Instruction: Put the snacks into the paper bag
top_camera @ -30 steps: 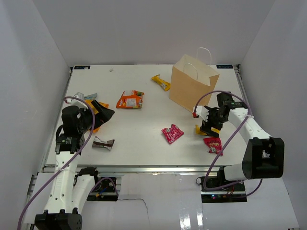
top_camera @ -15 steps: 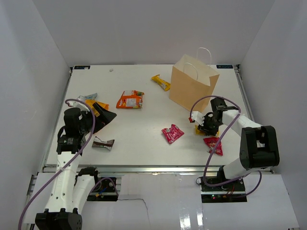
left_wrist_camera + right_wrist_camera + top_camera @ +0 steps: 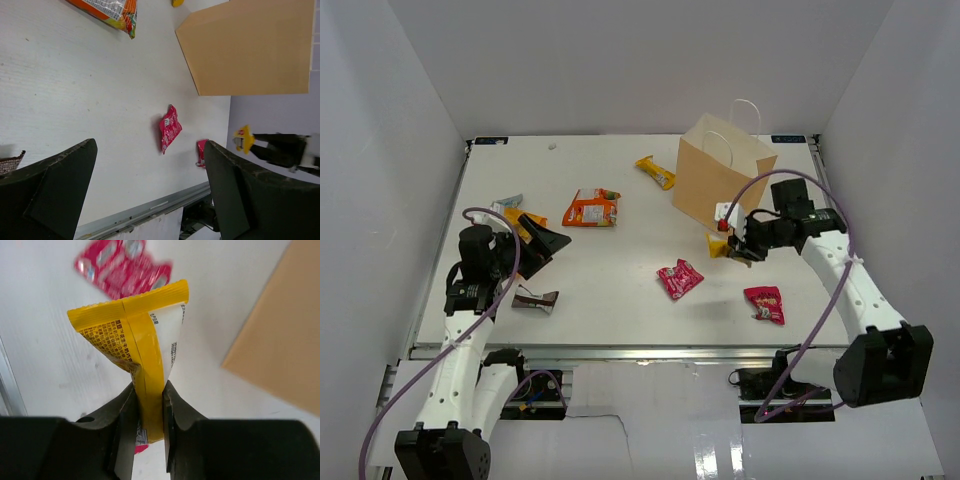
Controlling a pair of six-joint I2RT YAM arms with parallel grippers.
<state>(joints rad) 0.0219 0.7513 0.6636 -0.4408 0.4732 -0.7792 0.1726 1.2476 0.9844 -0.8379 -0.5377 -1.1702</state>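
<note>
The tan paper bag (image 3: 725, 185) stands upright at the back right, handles up. My right gripper (image 3: 738, 247) is shut on a yellow snack packet (image 3: 718, 246) and holds it off the table, just in front of the bag. In the right wrist view the packet (image 3: 135, 340) hangs pinched between the fingers of my right gripper (image 3: 148, 390). My left gripper (image 3: 535, 242) is open at the left over an orange packet (image 3: 527, 220), with nothing between its fingers (image 3: 55, 195). A red-pink packet (image 3: 679, 279) lies mid-table and another (image 3: 764, 303) near the front right.
An orange packet (image 3: 592, 208) and a yellow bar (image 3: 656, 171) lie at the back centre. A brown-and-white packet (image 3: 534, 299) and a grey-blue one (image 3: 507, 203) lie near the left arm. White walls enclose the table on three sides.
My right gripper closed on the yellow packet on the table and lifted it up towards the bag. The left arm shifted slightly and stayed open.
</note>
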